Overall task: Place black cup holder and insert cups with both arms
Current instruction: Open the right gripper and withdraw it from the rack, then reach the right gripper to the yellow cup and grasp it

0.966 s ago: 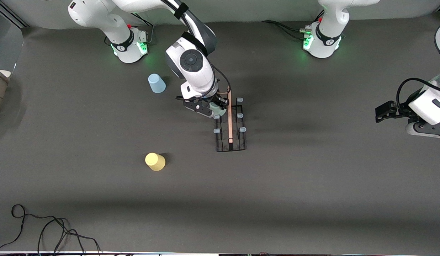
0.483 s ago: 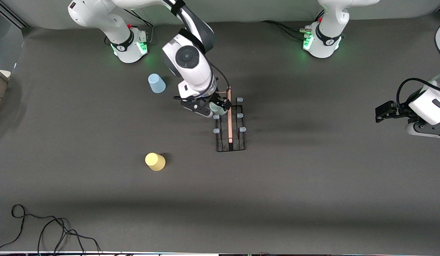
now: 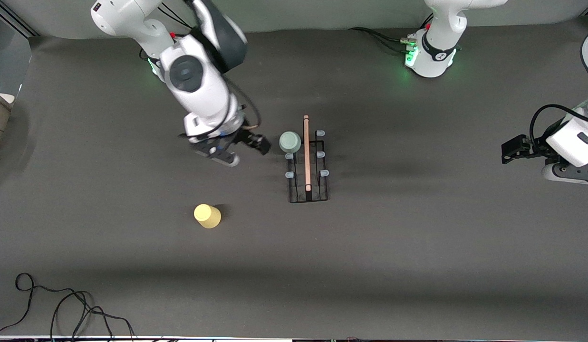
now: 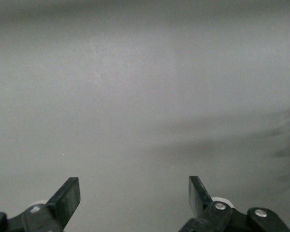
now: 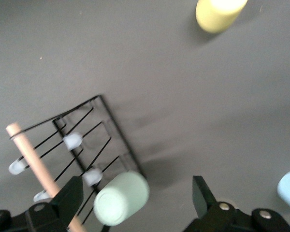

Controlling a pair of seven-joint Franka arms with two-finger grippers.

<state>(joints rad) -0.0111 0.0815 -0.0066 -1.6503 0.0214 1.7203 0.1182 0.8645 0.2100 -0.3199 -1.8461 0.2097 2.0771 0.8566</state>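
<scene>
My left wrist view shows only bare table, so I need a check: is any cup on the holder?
Observer: Yes, the pale green cup sits over a prong of the black cup holder.
Operator: Is the right gripper holding it?
Observer: No, the right gripper is open, over the table beside the holder.
Operator: Where is the yellow cup?
Observer: The yellow cup stands on the table, nearer the front camera than the holder.
</scene>
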